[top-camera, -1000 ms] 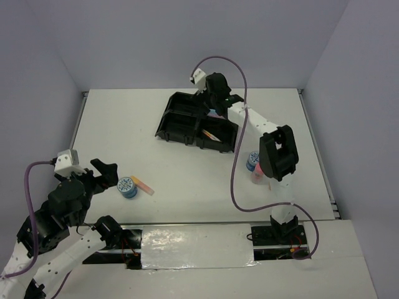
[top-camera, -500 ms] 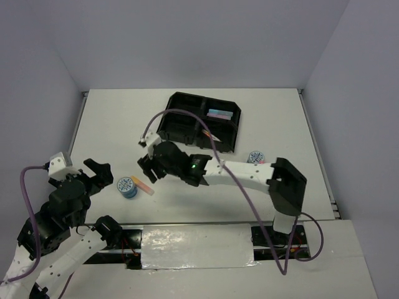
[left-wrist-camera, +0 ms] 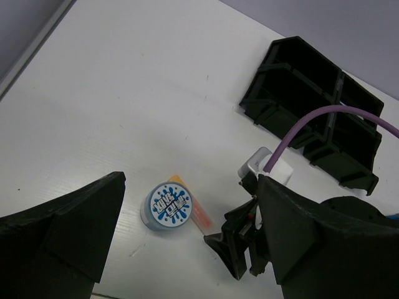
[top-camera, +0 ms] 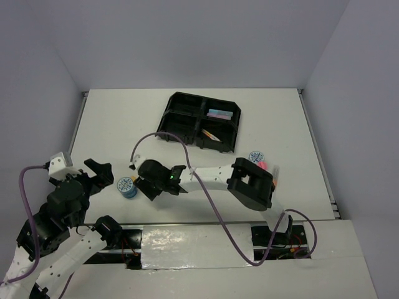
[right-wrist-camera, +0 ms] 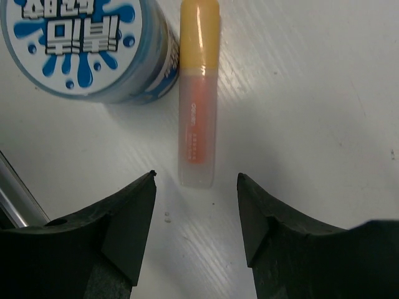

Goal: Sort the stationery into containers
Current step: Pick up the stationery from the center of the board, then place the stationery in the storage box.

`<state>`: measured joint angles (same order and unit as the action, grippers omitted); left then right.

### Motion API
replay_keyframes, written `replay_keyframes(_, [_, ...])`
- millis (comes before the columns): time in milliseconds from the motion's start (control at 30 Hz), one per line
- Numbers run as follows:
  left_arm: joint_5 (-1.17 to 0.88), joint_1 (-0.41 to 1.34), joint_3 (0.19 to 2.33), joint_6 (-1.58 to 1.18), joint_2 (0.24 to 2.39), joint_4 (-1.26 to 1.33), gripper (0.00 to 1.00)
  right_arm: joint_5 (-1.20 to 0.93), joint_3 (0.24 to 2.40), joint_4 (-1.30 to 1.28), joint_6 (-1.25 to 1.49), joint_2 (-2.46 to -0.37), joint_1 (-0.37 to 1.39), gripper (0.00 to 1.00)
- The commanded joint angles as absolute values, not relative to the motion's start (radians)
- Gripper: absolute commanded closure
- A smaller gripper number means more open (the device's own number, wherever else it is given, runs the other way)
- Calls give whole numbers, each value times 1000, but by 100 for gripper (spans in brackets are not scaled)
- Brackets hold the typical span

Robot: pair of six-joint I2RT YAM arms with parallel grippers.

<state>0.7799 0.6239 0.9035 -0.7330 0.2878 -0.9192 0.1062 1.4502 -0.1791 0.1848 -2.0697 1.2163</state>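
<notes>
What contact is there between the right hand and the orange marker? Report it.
Apart. The right wrist view shows bare white table between the orange marker and both fingers of the right hand, which straddles its near end.

Overhead from behind; wrist views downward, right closest; tape roll (right-wrist-camera: 81,50) in all

White table (top-camera: 112,124), pale grey walls (top-camera: 187,37)
</notes>
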Motion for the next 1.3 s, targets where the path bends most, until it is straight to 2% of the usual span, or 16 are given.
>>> replay_keyframes(0, [778,618,916,-710,270,-884,1,100,1520,-163,181,-2106,1218,38])
replay_keyframes(233, [775,618,916,-709,275,-880,1,121,1640,-225,163,-2210,1215,38])
replay_keyframes(333, [775,618,916,-709,272,-881,1,141,1667,-242,160,-2244,1210,42])
replay_keyframes(433, [772,618,914,-704,267,-877,1,149,1687,-271,158,-2272,1203,55])
replay_keyframes(467, [772,618,913,-703,267,-876,1,153,1683,-291,163,-2272,1198,66])
replay_keyframes(500, [770,618,913,-703,268,-876,1,156,1671,-293,172,-2266,1195,72])
replay_keyframes(533, [769,618,913,-701,270,-874,1,170,1628,-285,181,-2237,1183,90])
replay_keyframes(567, [767,618,913,-701,273,-874,1,181,1603,-278,198,-2215,1175,100])
replay_keyframes(700, [762,618,911,-695,276,-870,1,198,1464,-241,186,-2048,1132,100])
replay_keyframes(800, [759,618,911,-690,278,-867,1,128,1353,-184,111,-1851,1056,100])
replay_keyframes(967, [759,618,911,-692,268,-868,1,-141,1200,-81,-236,-1528,858,100])
replay_keyframes(1067, [759,618,911,-692,252,-867,1,-111,1267,-138,-395,-1535,711,100])
replay_keyframes(1200, [762,618,910,-695,235,-867,1,-55,1614,-363,-440,-1721,517,100])
replay_keyframes(1267, [759,618,908,-693,235,-864,1,-34,1690,-389,-483,-1785,471,99])
